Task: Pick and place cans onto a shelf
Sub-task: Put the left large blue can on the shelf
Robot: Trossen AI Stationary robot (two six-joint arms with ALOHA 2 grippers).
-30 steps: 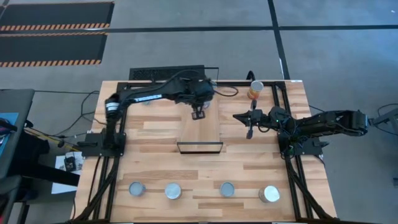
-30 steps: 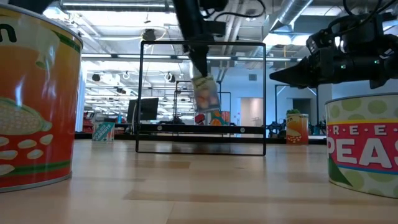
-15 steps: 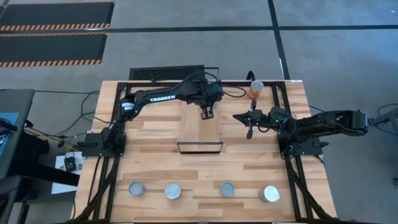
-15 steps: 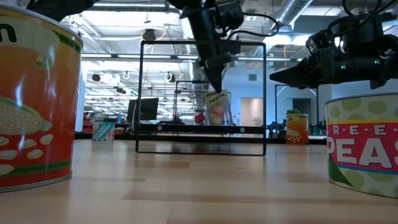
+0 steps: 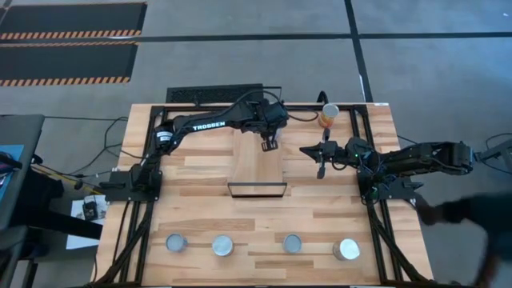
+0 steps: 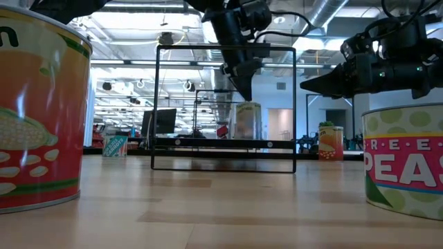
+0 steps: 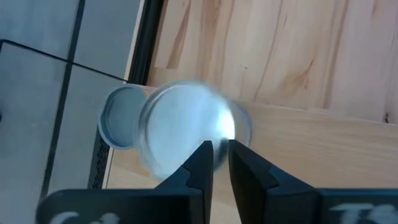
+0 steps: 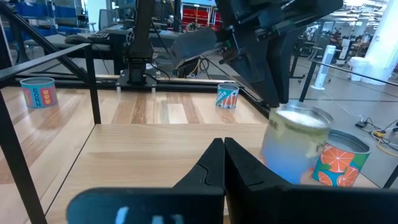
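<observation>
A silver-topped can (image 6: 248,121) stands upright on the far end of the light-wood shelf (image 5: 258,164), under my left gripper (image 6: 246,95). It also shows in the left wrist view (image 7: 180,134) and the right wrist view (image 8: 295,149), blurred in both. My left gripper is nearly shut over the can's top. My right gripper (image 5: 320,166) is shut and empty. It hovers to the right of the shelf. An orange can (image 5: 329,114) stands on the table at the far right. My left gripper comes at the can from above, fingers (image 7: 202,158) pointing down, with only a narrow gap between them over the silver top near its edge (image 7: 219,138). The can stands upright with its base on the shelf. The blur hides whether the rim is between the fingertips.
Several cans stand in a row along the table's near edge (image 5: 176,242) (image 5: 223,245) (image 5: 293,242) (image 5: 346,250); two loom large in the low view (image 6: 34,111) (image 6: 405,159). A blue can (image 8: 227,96) stands at the far left. A dark blurred shape (image 5: 464,212) is beside the table's right edge.
My left gripper has carried the can toward the table's right and down onto the shelf's far end. The can hung tilted below the fingers, then touched down and swung upright. A dark blurred shape has come in at the table's right side.
</observation>
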